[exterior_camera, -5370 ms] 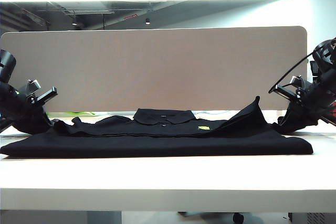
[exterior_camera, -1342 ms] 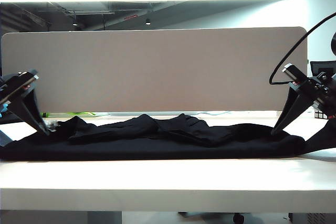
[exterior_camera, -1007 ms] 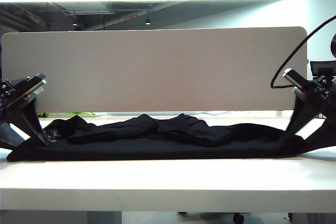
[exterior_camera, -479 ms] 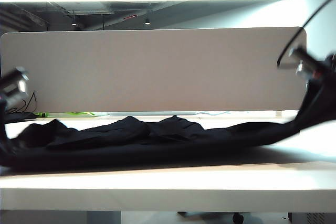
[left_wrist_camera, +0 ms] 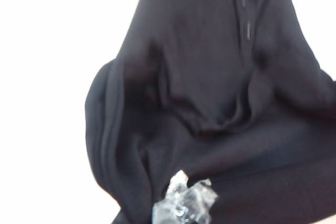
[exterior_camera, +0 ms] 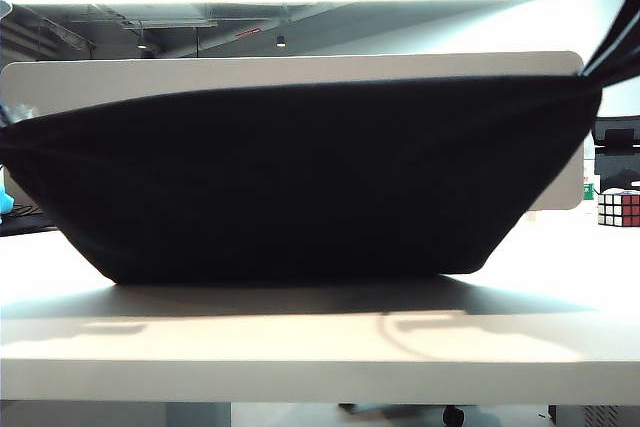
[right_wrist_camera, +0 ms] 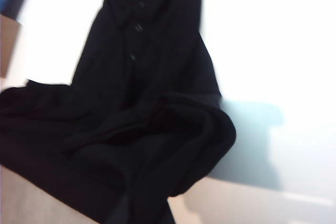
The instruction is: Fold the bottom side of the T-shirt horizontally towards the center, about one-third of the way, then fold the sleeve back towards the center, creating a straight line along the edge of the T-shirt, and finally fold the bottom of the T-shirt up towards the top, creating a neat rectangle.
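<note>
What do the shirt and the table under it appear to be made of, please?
The shirt looks like soft matte black knit, likely cotton: it sags and creases between the raised ends. The table looks like smooth white laminate, faintly glossy, though that is uncertain.

Exterior view: the T-shirt point(exterior_camera: 300, 182) hangs as a dark sheet that hides most of the partition point(exterior_camera: 300, 69) and the table point(exterior_camera: 300, 337) behind it. The raised right corner is in frame, at the right gripper's fingertips; the right gripper point(exterior_camera: 622, 2) shows only as a dark sliver at the upper right corner, the left gripper only as a pale tip at the left edge. A cube point(exterior_camera: 619, 208) is cut by the right edge.

Left wrist view: blurred; of the left gripper point(left_wrist_camera: 184, 203) only a pale crumpled tip at the frame edge, buried in cloth.

Right wrist view: blurred; the right gripper's fingers cannot be made out against the black fabric point(right_wrist_camera: 142, 129), which runs off frame.
</note>
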`<state>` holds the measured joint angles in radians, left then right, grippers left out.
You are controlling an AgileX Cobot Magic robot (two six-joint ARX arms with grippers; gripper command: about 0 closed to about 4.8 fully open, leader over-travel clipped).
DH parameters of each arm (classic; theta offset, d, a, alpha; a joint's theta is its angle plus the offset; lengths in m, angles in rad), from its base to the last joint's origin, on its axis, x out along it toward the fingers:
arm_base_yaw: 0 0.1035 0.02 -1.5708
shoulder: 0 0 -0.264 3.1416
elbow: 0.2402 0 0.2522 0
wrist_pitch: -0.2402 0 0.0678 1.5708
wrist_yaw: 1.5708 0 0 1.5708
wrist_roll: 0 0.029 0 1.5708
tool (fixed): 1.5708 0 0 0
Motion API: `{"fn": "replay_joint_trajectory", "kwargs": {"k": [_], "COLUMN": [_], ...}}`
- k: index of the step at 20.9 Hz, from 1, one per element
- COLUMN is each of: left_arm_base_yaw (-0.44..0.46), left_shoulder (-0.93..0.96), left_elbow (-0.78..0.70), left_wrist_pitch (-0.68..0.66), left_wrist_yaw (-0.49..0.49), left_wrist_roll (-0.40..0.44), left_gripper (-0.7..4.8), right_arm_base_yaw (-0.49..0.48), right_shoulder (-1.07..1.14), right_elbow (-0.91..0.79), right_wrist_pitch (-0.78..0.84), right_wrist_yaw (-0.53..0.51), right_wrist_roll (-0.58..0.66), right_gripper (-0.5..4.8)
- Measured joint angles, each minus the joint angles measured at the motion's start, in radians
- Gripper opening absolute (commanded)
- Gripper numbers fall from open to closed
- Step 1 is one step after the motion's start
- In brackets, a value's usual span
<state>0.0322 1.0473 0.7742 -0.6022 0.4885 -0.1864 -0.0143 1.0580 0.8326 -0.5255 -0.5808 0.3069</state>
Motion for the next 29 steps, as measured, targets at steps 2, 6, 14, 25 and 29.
{"fn": "replay_joint_trajectory", "kwargs": {"k": [2, 6, 14, 25, 29], "left_arm_base_yaw": [0.002, 0.001, -0.003, 0.005, 0.046], "left_shoulder": [0.024, 0.165, 0.699, 1.011, 0.950], "left_elbow": [0.009, 0.149, 0.591, 0.839, 0.839], "left_wrist_pitch": [0.100, 0.320, 0.441, 0.606, 0.550], "left_wrist_yaw": [-0.003, -0.005, -0.040, -0.063, -0.051], "left_wrist_roll": [-0.032, -0.077, -0.080, -0.074, -0.080], "left_gripper": [-0.05, -0.05, -0.05, 3.71, 3.20], "right_arm_base_yaw": [0.000, 0.000, 0.000, -0.029, -0.074], "right_shoulder": [0.043, 0.272, 0.771, 1.010, 0.954], "right_elbow": [0.004, 0.157, 0.608, 0.773, 0.773], "right_wrist_pitch": [0.097, 0.188, 0.248, 0.426, 0.351], "right_wrist_yaw": [-0.006, -0.006, -0.003, -0.016, -0.071], "right_wrist_roll": [0.037, 0.054, 0.032, 0.033, 0.044], "right_gripper": [-0.06, -0.06, -0.06, 3.24, 2.79]}}
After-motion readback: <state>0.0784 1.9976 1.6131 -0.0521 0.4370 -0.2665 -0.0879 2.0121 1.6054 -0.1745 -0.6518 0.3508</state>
